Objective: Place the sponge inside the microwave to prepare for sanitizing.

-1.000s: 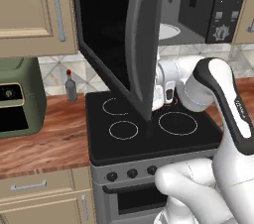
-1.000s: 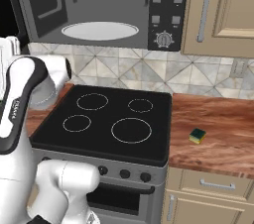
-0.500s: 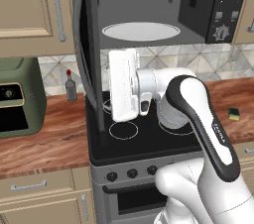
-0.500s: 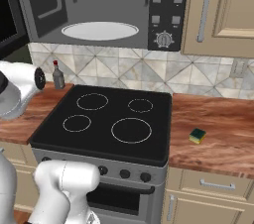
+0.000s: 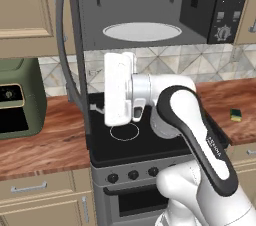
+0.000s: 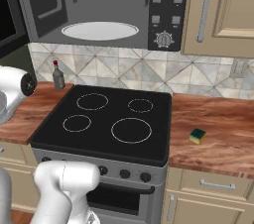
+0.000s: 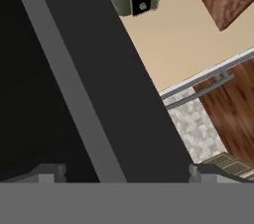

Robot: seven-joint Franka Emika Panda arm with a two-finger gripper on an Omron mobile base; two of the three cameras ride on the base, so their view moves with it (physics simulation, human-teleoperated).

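The sponge [image 5: 236, 115], a small yellow block with a green top, lies on the wooden counter right of the stove, and shows again as the sponge [image 6: 197, 136]. The microwave [image 6: 99, 5] hangs above the stove with its white turntable [image 5: 142, 31] exposed. Its dark door [image 5: 76, 70] stands swung out to the left. My white hand [image 5: 119, 90] hovers over the stove's left side, just right of that door and far from the sponge. In the hand view my gripper [image 7: 126, 172] is open, facing the door's dark face and grey frame strip with nothing between the fingers.
A black stove [image 6: 109, 119] sits below the microwave. An olive-green appliance [image 5: 17, 97] stands on the left counter. A small bottle [image 6: 58, 75] stands by the tiled wall left of the stove. Beige cabinets flank the microwave, and my forearm crosses above the right burners.
The microwave door has swung from half open to wide open on the left. My hand came from behind the door's edge to the stove's left side.
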